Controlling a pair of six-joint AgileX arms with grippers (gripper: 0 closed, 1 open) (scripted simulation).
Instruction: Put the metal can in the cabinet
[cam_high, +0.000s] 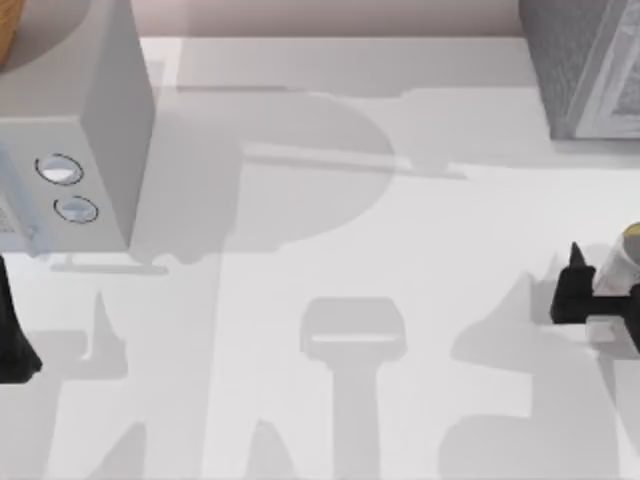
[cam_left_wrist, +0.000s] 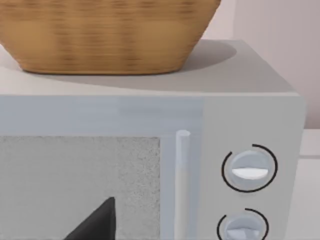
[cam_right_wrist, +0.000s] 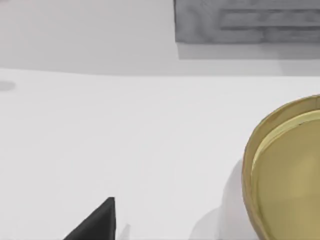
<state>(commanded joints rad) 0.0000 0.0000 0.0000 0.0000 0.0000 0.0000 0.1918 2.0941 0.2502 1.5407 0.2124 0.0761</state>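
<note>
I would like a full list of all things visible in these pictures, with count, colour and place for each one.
microwave: one, pale grey with two round knobs, far left side of the table.
basket: one, woven tan, on top of the microwave.
cabinet: one, grey, far right corner of the table.
metal can: one, gold-yellow top and whitish side, at the table's right edge.
table: one, white.
left claw: one, black, at the table's left edge before the microwave.
right claw: one, black, against the metal can.

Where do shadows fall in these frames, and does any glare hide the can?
Top view: soft arm shadows stripe the table. Left wrist view: the basket shades the microwave top. Right wrist view: no glare on the metal can; its gold top reads clearly.
</note>
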